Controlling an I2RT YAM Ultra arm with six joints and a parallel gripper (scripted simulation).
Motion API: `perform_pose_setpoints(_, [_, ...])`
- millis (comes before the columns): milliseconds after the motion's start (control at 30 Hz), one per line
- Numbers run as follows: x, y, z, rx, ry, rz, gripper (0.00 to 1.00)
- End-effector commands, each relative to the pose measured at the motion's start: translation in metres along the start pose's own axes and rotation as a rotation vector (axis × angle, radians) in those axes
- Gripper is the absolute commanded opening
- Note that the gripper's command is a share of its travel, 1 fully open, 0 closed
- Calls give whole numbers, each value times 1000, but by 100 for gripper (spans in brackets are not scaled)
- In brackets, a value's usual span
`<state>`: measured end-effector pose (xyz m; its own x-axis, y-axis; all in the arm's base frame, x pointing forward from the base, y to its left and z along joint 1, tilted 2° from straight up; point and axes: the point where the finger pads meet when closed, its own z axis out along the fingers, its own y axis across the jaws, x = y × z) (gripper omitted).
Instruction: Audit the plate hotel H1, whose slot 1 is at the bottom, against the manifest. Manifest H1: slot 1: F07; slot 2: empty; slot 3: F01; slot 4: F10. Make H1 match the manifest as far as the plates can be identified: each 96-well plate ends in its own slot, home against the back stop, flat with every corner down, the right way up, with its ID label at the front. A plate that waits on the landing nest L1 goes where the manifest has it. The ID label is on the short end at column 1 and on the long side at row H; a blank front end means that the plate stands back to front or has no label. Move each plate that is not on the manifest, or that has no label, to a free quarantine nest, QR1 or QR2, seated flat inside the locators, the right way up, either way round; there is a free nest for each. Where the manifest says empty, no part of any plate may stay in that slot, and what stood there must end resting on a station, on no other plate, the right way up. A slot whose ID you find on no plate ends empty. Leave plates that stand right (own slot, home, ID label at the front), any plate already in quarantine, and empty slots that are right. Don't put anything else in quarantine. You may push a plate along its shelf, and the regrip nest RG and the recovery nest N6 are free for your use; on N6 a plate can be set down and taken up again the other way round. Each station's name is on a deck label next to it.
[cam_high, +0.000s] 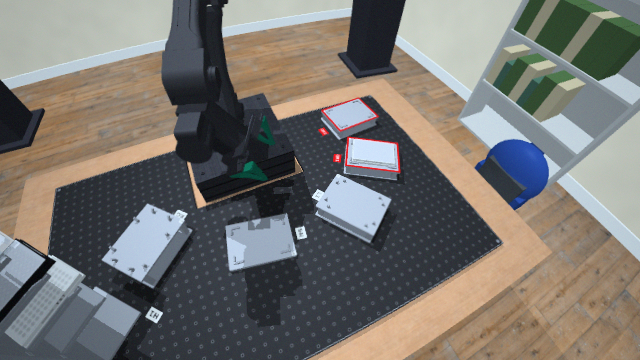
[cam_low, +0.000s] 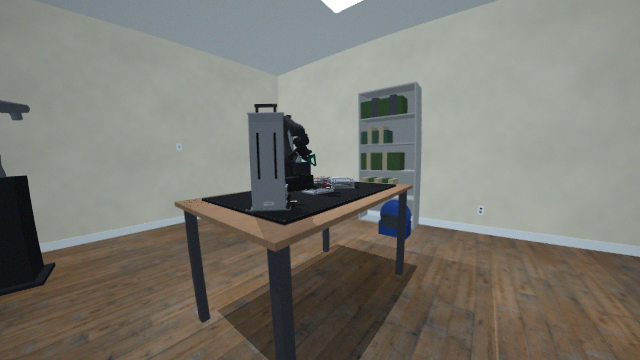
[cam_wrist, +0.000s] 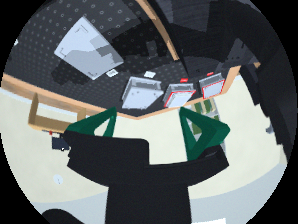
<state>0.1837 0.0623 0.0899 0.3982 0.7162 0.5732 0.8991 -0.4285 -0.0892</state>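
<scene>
Wooden floor surrounds a table with a black mat, hotel at lower left holding plates, another plate in a red-edged nest right of center, and the claw, upper center, fully spread, gripping and touching nothing.

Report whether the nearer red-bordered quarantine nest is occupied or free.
Occupied. In the top view a white plate lies flat inside the red border of that nest, while the farther red-bordered nest shows only its bare grey top.
</scene>
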Motion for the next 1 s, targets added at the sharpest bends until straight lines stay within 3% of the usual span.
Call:
perform_pose_setpoints(0, [1,1,-1,-5,2,-4,100])
perform_pose_setpoints(533, [1,1,-1,-5,2,-4,100])
perform_pose_setpoints(567, [2,4,-3,-5,-5,-30,0])
perform_pose_setpoints(967, [8,21,-14,11,-98,-336,0])
